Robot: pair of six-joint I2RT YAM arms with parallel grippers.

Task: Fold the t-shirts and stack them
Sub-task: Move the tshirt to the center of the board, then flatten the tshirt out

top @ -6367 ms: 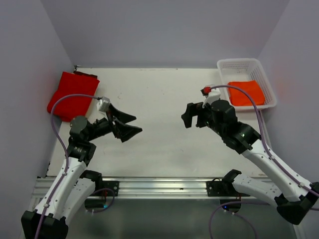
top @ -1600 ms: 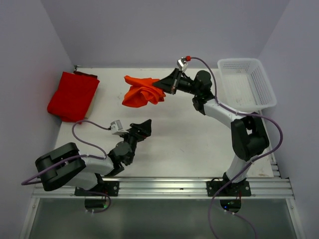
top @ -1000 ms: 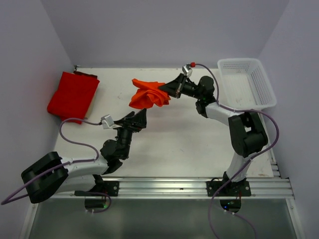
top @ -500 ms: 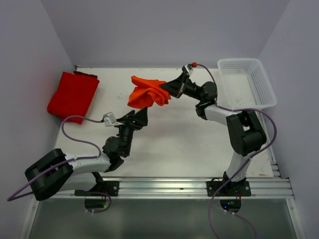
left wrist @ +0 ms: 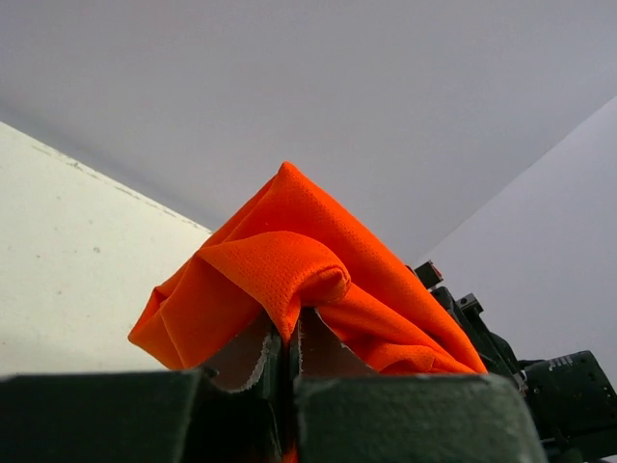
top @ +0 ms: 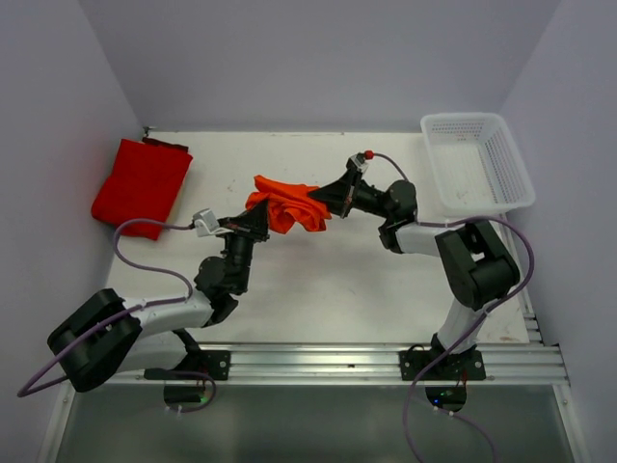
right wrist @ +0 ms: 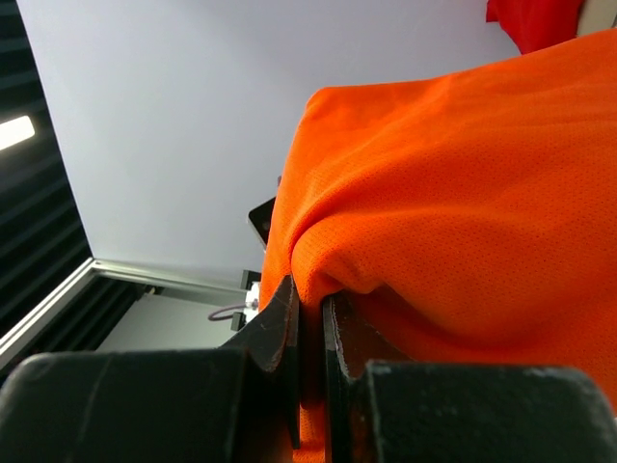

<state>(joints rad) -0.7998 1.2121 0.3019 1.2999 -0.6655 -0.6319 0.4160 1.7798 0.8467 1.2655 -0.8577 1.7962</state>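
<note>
Overhead view: bunched orange t-shirt (top: 287, 206) was held over middle of white table (top: 318, 289), between both arms. From near-left, left gripper (top: 258, 221) had jaws pinched together on shirt's lower left fold. From right, right gripper (top: 326, 196) was clamped on shirt's right edge. Folded red t-shirt (top: 143, 185) lay at table's far-left corner, well apart. White mesh basket (top: 477, 121) sat at far-right corner. Wrist views: orange cloth (left wrist: 289, 270) (right wrist: 463, 193) draped over closed jaws of each gripper (left wrist: 289, 347) (right wrist: 310, 328).
</note>
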